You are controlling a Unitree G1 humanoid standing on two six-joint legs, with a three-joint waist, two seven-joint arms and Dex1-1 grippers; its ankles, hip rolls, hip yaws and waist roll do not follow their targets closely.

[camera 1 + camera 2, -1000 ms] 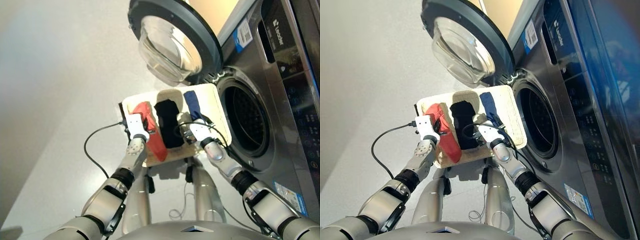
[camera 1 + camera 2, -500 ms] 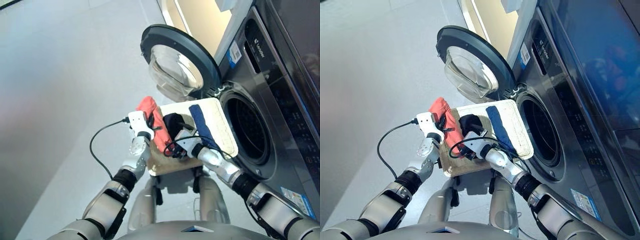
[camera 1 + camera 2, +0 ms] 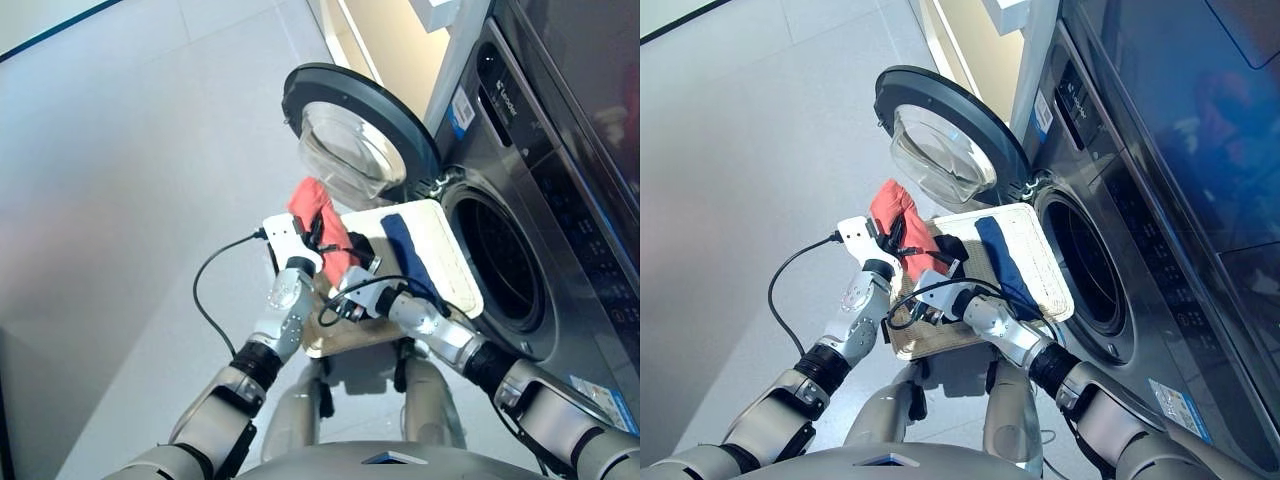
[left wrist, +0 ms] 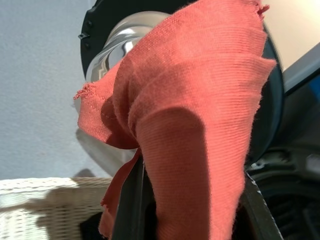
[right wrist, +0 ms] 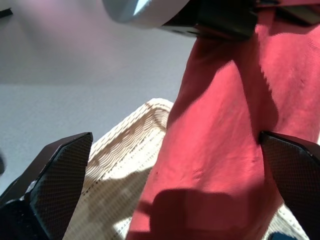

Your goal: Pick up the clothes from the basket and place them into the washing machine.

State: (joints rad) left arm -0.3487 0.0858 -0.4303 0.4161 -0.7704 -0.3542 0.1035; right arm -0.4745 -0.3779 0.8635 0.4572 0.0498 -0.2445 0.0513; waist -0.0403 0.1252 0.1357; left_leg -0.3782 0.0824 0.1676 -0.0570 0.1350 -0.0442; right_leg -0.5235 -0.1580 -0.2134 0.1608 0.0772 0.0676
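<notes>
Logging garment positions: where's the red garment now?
In the head views the red garment hangs from the left tool, above the basket's left edge, below the open door.

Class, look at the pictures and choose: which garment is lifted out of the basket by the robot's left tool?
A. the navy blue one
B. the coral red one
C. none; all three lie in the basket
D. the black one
B: the coral red garment hangs raised in the left tool above the basket, while the navy blue garment lies flat in it.
</notes>
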